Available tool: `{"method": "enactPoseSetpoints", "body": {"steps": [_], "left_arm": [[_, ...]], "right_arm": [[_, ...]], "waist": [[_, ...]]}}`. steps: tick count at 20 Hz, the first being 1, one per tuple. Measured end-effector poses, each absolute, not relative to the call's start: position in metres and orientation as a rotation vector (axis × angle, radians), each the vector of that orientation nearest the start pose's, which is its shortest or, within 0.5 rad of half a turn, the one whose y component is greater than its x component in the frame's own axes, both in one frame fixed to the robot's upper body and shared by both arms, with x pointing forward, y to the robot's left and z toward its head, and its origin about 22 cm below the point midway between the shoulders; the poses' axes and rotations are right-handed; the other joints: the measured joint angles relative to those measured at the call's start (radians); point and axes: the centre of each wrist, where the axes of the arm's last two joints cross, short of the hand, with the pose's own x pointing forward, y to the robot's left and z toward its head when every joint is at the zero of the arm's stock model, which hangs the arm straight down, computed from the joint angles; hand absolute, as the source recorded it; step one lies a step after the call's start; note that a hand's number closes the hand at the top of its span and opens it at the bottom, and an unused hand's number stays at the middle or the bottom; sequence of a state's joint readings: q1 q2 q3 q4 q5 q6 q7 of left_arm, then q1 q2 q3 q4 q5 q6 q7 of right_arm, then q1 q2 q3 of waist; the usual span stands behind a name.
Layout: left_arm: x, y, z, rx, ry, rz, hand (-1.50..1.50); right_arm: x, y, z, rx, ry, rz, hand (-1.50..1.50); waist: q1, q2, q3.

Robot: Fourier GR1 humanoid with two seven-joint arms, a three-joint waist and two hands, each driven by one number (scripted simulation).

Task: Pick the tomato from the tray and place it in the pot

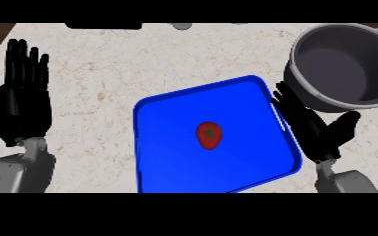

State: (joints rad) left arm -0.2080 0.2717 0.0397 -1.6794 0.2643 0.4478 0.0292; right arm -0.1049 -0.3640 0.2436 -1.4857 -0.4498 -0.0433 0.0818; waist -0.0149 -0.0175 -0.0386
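While the tomato [209,135] lies alone near the middle of the blue tray [170,172], neither hand touches it. Tomato: red, green stem patch facing up, resting on the tray floor, apart from all four rims. Tray: tilted square on the pale speckled surface [103,70], its lower edge cut off by the view.

Pot [334,66]: grey, round, open top, standing at the upper right, just beside the tray's upper right corner. Nothing visible inside it.

Right hand [314,127]: black, fingers straight and lying close together, pointing up and left along the tray's right rim, thumb spread out toward the pot's near wall. It holds nothing. It sits between tray and pot.

Left hand [23,97]: at the left edge, well apart from the tray, fingers straight and pointing up, slightly spread, resting, nothing held.
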Motion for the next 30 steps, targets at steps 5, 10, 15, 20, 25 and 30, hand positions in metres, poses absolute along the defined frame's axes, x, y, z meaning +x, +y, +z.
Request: {"method": "enactPoseSetpoints", "body": {"steps": [5, 10, 15, 20, 25, 30], "left_arm": [[0.287, 0.258, 0.098, 0.16, -1.844, 0.234, 0.0], [0.292, 0.24, 0.097, 0.066, -1.826, 0.097, 0.0], [0.296, 0.232, 0.096, 0.026, -1.821, 0.026, 0.0], [0.301, 0.23, 0.097, 0.015, -1.814, -0.004, 0.0], [0.306, 0.233, 0.093, 0.025, -1.809, -0.011, 0.0], [0.305, 0.238, 0.089, 0.028, -1.797, -0.004, 0.0]], "right_arm": [[0.294, -0.205, 0.069, 0.558, -1.567, 0.392, 1.5], [0.322, -0.186, 0.141, 0.662, -1.817, 0.826, -1.5], [0.339, -0.187, 0.17, 0.834, -1.947, 1.126, -1.5], [0.353, -0.197, 0.197, 0.828, -2.011, 1.348, -1.5], [0.355, -0.193, 0.216, 0.643, -2.001, 1.611, -1.5], [0.353, -0.18, 0.211, 0.509, -1.977, 1.852, -1.5]], "waist": [[0.079, 0.029, 0.032], [0.126, 0.045, 0.039], [0.133, 0.064, 0.045], [0.124, 0.065, 0.046], [0.114, 0.06, 0.044], [0.108, 0.051, 0.042]]}}
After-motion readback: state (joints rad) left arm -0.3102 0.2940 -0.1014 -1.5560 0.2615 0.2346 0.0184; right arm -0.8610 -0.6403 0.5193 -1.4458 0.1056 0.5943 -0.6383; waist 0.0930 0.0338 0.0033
